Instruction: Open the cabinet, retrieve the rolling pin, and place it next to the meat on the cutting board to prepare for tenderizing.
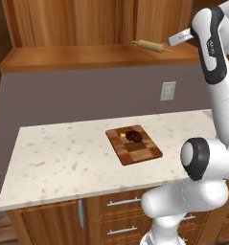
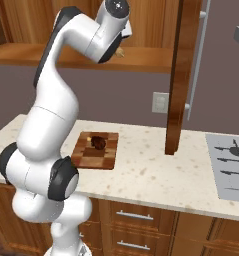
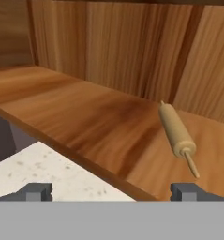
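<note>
The cabinet (image 2: 183,75) stands open, its door swung out over the counter (image 1: 63,158). The rolling pin (image 3: 176,129) lies on the cabinet's bottom shelf. The gripper (image 3: 112,191) hovers near it with jaws wide apart, holding nothing. Below, the meat (image 1: 133,136) sits on the cutting board (image 1: 140,150).

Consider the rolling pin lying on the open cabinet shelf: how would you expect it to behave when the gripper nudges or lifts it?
The rolling pin is a smooth wooden cylinder lying flat on the cabinet shelf, so a sideways nudge would probably roll it. It looks rigid, unlikely to bend. Its thin end handles suggest the open gripper should close on the thick middle, or it may tilt.
</note>
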You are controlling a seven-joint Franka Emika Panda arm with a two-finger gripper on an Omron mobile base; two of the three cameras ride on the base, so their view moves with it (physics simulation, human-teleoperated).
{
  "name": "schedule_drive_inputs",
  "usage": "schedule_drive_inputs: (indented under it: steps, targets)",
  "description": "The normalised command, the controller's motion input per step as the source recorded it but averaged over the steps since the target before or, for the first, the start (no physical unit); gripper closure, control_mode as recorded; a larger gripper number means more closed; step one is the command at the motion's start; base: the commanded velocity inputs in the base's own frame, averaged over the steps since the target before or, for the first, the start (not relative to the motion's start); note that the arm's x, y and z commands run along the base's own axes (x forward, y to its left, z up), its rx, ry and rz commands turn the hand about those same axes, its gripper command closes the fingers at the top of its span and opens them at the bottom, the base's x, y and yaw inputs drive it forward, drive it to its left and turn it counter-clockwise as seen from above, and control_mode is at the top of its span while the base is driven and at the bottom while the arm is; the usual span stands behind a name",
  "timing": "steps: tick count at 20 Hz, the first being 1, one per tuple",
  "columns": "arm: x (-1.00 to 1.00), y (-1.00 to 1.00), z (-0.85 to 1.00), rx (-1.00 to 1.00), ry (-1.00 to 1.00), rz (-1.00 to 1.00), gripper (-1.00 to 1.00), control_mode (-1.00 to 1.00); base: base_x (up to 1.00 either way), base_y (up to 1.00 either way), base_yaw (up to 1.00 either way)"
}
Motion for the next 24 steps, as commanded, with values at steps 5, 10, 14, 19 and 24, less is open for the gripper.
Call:
schedule_drive_inputs:
  steps: [5, 10, 14, 19, 24]
  targets:
    - [0.39, -0.17, -0.08, 0.0, 0.0, 0.0, -1.0, -1.0, 0.0, 0.0, 0.0]
    - [0.36, -0.2, -0.07, 0.0, 0.0, 0.0, -1.0, -1.0, 0.0, 0.0, 0.0]
    - [0.35, -0.19, -0.03, 0.0, 0.0, 0.0, -1.0, -1.0, 0.0, 0.0, 0.0]
    - [0.34, -0.14, -0.02, 0.0, 0.0, 0.0, -1.0, -1.0, 0.0, 0.0, 0.0]
    - [0.31, -0.13, -0.03, 0.0, 0.01, 0.0, -1.0, -1.0, 0.0, 0.0, 0.0]
